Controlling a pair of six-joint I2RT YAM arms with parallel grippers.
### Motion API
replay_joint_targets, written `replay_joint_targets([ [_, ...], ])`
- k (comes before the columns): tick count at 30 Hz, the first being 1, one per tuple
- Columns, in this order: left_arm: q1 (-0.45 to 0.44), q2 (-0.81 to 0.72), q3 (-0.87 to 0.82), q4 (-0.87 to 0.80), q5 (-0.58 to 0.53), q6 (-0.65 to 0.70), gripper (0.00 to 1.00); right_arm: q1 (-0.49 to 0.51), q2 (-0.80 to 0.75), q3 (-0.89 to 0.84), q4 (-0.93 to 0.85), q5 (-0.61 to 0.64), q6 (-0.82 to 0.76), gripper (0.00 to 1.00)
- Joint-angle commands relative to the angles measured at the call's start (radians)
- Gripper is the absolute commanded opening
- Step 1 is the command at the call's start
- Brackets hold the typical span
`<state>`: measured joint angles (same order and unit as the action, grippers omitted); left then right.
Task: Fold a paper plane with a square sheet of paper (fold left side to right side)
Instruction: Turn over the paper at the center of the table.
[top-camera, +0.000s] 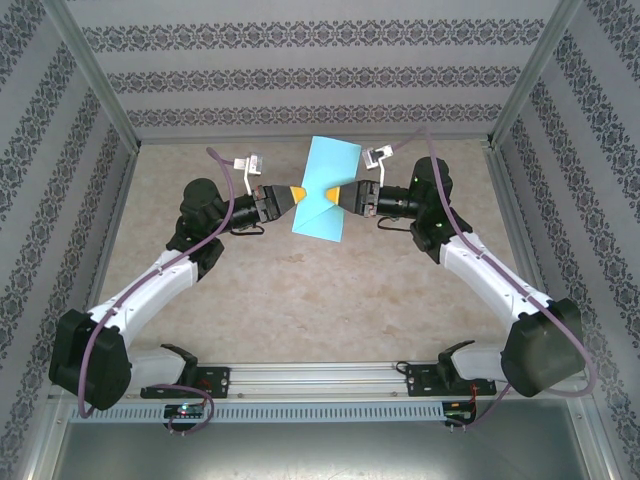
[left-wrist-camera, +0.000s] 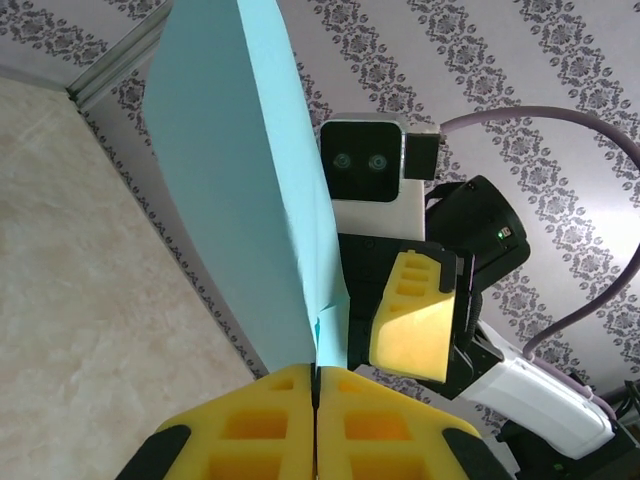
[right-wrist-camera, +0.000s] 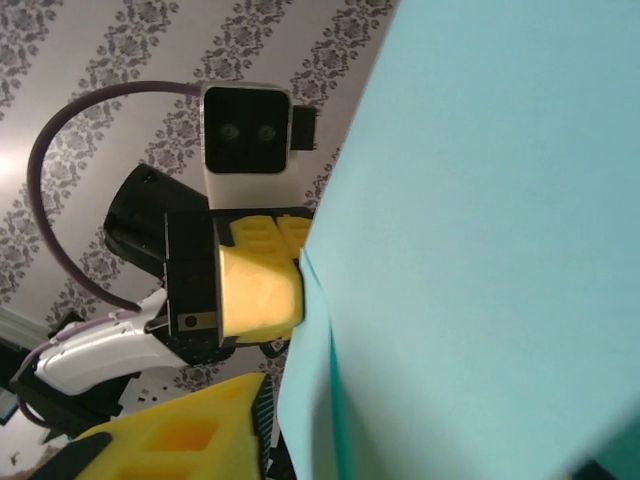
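- My left end effector (top-camera: 300, 196) is clenched on the square sheet of paper (top-camera: 332, 165). In the left wrist view its two yellow fingers (left-wrist-camera: 250, 425) are pressed together with the turquoise edge caught in the seam between them.
- My right end effector (top-camera: 343, 196) meets the same sheet from the other side, at its pinched waist. One finger lies beside the paper, and that side is letting go.
- The sheet is lifted off the worktop (top-camera: 300, 300), standing roughly upright between my two wrists, above the middle of the far edge.
- My reading of the step: I am partway through passing the paper from my right end effector to my left. The sheet is bunched at the centre and not yet laid flat, but already creased with a slanting fold.
- Next I need a steady left pinch. Then I should bring the paper down, line up the edges squarely and press the crease on the worktop, because a thin sheet like this may slip or buckle.
- Count: one sheet of paper, two end effectors, two arms.
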<state>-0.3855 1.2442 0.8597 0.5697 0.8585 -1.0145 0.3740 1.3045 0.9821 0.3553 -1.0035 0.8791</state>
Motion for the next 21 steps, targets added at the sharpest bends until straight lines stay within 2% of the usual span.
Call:
replay_joint_targets([
  [1,-0.009,-0.04,0.023,-0.107,-0.025,0.094,0.06,-0.029,-0.042,-0.005,-0.116,0.04,-0.098,0.41],
  [3,-0.018,-0.07,0.048,-0.289,-0.084,0.213,0.0,-0.059,-0.075,0.003,-0.29,0.126,-0.19,0.45],
  [5,-0.053,-0.103,0.093,-0.524,-0.206,0.371,0.0,-0.09,-0.113,0.022,-0.507,0.269,-0.303,0.48],
  [7,-0.13,-0.125,0.157,-0.774,-0.417,0.543,0.0,-0.119,-0.152,0.034,-0.702,0.439,-0.395,0.54],
  [10,-0.284,-0.091,0.266,-1.056,-0.802,0.69,0.0,-0.187,-0.221,-0.007,-0.835,0.637,-0.4,0.57],
  [13,-0.421,0.003,0.368,-1.259,-1.159,0.701,0.0,-0.244,-0.299,-0.057,-0.933,0.8,-0.4,0.61],
  [16,-0.537,0.14,0.478,-1.459,-1.482,0.623,0.0,-0.27,-0.374,-0.096,-0.987,0.915,-0.413,0.66],
  [19,-0.628,0.314,0.614,-1.694,-1.723,0.486,0.0,-0.276,-0.433,-0.124,-1.011,0.972,-0.418,0.71],
  [21,-0.654,0.443,0.714,-1.867,-1.797,0.361,0.0,-0.28,-0.462,-0.134,-1.019,0.993,-0.417,0.74],
])
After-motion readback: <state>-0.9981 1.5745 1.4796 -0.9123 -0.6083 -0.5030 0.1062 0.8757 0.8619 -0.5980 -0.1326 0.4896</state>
